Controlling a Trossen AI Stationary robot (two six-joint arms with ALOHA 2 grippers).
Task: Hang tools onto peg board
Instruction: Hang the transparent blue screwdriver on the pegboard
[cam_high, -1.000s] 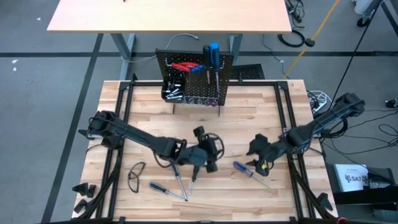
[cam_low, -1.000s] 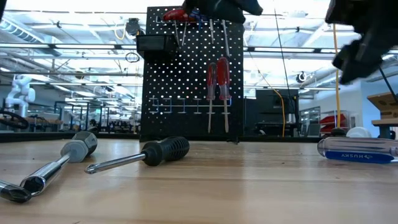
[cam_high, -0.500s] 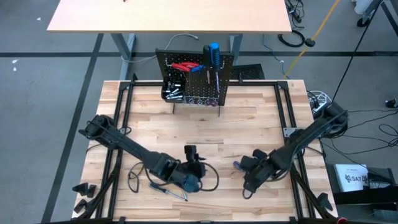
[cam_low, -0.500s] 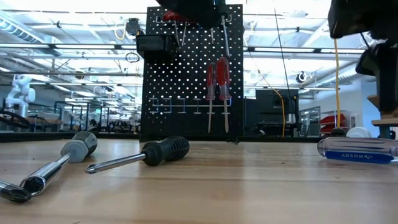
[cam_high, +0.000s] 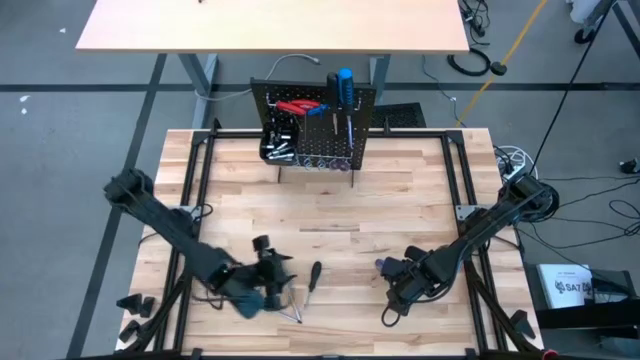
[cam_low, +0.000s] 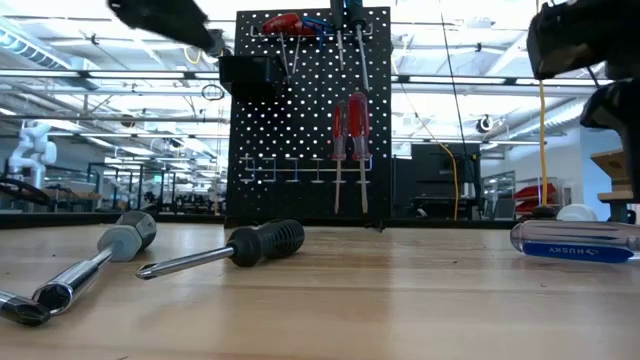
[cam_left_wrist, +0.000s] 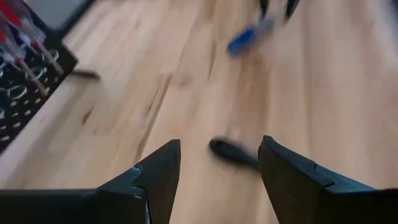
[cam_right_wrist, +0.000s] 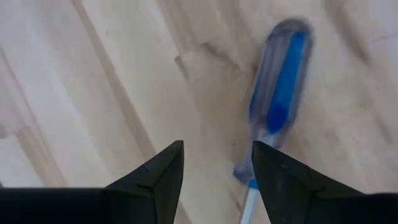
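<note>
The black peg board (cam_high: 315, 130) stands upright at the table's far middle. Red-handled and blue-handled tools (cam_low: 350, 130) hang from its hooks. A black-handled screwdriver (cam_high: 312, 275) lies flat on the table just right of my left gripper (cam_high: 268, 290). That gripper is open, and the handle (cam_left_wrist: 231, 153) lies ahead of its fingers. A blue-handled screwdriver (cam_right_wrist: 280, 93) lies flat on the wood. My right gripper (cam_high: 400, 288) is open and points steeply down beside it, at the shaft end of its handle. Nothing sits between the fingers of either gripper.
A grey-handled tool (cam_low: 125, 236) and a thin metal shaft (cam_high: 293, 314) lie near the table's front left, partly under my left arm. A black bin (cam_high: 275, 150) hangs on the board's left side. Bare wood lies between the board and the grippers.
My left gripper has swept toward the table's left and near edges and sunk a little, away from the middle. My right gripper has moved toward the near edge and tipped steeply downward over the blue-handled screwdriver, mostly in the first half second. No tool has moved.
</note>
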